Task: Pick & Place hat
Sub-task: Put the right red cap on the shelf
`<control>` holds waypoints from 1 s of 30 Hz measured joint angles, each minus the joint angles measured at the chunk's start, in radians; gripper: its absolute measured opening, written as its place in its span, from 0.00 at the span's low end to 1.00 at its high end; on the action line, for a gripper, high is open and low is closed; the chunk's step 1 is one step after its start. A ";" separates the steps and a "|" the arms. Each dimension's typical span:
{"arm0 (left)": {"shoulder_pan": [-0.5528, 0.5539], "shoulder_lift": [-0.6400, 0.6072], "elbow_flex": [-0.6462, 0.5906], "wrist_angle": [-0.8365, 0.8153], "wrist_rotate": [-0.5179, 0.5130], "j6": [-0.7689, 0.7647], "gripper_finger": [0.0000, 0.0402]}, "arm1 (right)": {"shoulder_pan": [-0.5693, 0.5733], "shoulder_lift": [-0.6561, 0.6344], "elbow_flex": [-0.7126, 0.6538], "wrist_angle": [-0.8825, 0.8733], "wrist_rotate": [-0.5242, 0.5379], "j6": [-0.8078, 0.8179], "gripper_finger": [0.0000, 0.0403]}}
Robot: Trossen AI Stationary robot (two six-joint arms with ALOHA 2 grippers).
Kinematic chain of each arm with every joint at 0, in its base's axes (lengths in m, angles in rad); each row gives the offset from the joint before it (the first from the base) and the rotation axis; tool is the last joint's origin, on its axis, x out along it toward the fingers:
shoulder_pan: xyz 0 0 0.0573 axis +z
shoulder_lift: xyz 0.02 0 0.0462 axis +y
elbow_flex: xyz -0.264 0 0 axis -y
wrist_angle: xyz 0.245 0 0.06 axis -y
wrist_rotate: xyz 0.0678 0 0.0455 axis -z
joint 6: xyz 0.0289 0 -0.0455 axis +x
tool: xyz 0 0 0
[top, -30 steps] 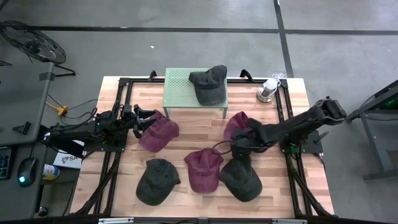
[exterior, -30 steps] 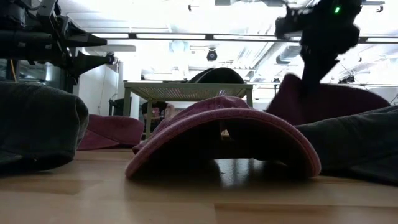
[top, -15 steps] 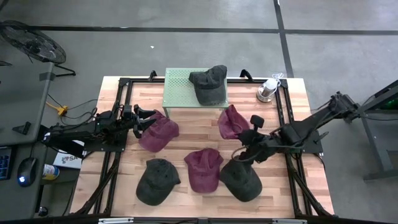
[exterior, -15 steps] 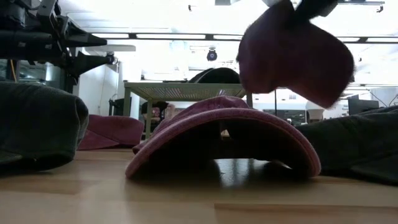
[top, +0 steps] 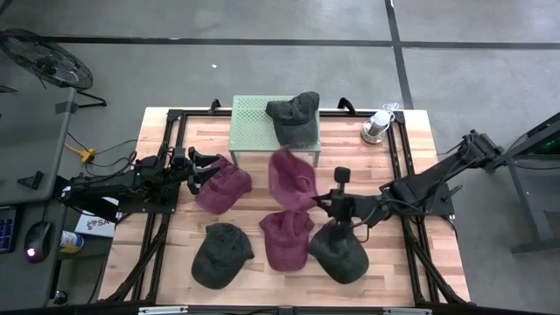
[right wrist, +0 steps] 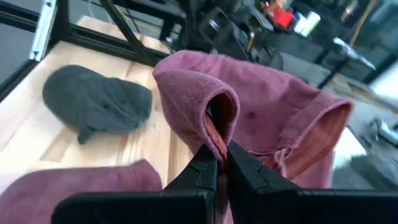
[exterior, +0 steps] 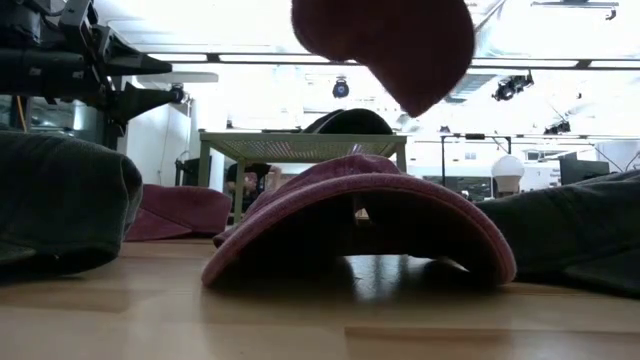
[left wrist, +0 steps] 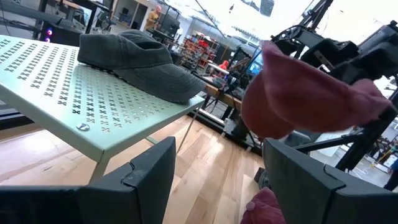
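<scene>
Item: maroon hat in transit. Held clear of the table, near its centre, just at 6 o'clock of the green perforated stand. In the low view it hangs above the maroon cap at table centre, not touching it.

Holder: right gripper. Fingers pinched fully together on a fold of the hat's fabric; the rest of the hat droops from that pinch. The right arm reaches in from the table's 3 o'clock edge.

Idle unit: left gripper. Parked at the 9 o'clock side, fingers spread wide and holding nothing, just beside a maroon cap at left.

Other stock on the table: dark cap on the stand, occupying its 3 o'clock half; dark cap at 7 o'clock; dark cap at 5 o'clock, directly beneath the right gripper; the central maroon cap.

Step in hand, judged: carry phase, with the hat lifted and not yet set down.

Next move, judged: likely travel toward 9 o'clock, bringing the drooping fabric to the open left gripper, then parting the fingers.
</scene>
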 joint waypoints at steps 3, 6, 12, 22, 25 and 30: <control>0.000 0.000 0.000 0.000 -0.001 0.000 0.59 | -0.024 0.021 0.000 0.070 -0.034 -0.055 0.01; 0.000 0.000 0.000 0.000 -0.001 0.000 0.59 | -0.056 0.042 0.000 0.122 -0.084 -0.096 0.01; 0.000 0.000 0.000 0.002 -0.001 0.000 0.59 | -0.115 0.082 0.000 0.235 -0.192 -0.156 0.01; 0.000 0.000 0.000 0.000 -0.028 -0.008 0.59 | -0.179 0.146 -0.002 0.494 -0.173 -0.173 0.01; 0.000 0.000 0.000 -0.001 -0.011 -0.008 0.59 | -0.192 0.156 -0.002 0.542 -0.176 -0.169 0.01; 0.000 0.000 0.000 0.000 0.001 -0.008 0.59 | -0.204 0.158 -0.002 0.590 -0.192 -0.172 0.01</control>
